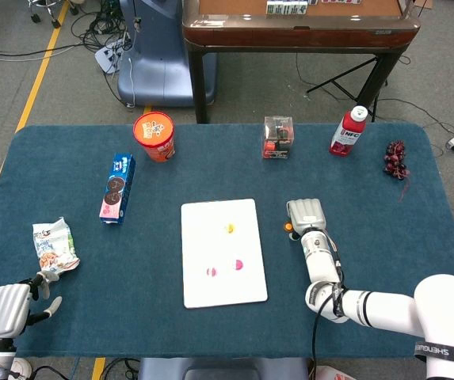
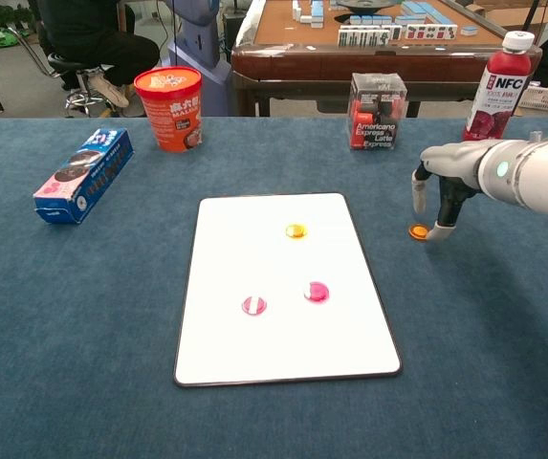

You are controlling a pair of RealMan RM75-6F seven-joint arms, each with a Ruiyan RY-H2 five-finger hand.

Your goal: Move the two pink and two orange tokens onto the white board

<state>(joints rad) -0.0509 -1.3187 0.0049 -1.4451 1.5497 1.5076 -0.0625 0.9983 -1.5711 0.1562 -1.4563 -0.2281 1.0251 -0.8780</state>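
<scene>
The white board [image 1: 203, 281] [image 2: 254, 249] lies mid-table. On it sit one orange token [image 1: 229, 228] [image 2: 295, 230] and two pink tokens [image 1: 211, 271] [image 1: 238, 264] [image 2: 253, 305] [image 2: 317, 292]. A second orange token [image 1: 288, 229] [image 2: 418, 230] lies on the blue cloth just right of the board. My right hand [image 1: 307, 215] [image 2: 439, 191] hangs over it with fingers pointing down; one fingertip [image 2: 434, 232] rests at the token's right edge, and nothing is held. My left hand [image 1: 9, 309] sits at the table's near left corner, fingers apart and empty.
An orange noodle cup [image 1: 154, 136] [image 2: 169, 107] and blue cookie box [image 1: 117, 188] [image 2: 84, 175] stand at the back left, a snack bag [image 1: 54, 247] near my left hand. A coffee box [image 1: 277, 137] [image 2: 377, 111], red bottle [image 1: 348, 131] [image 2: 496, 86] and grapes [image 1: 396, 159] line the back right.
</scene>
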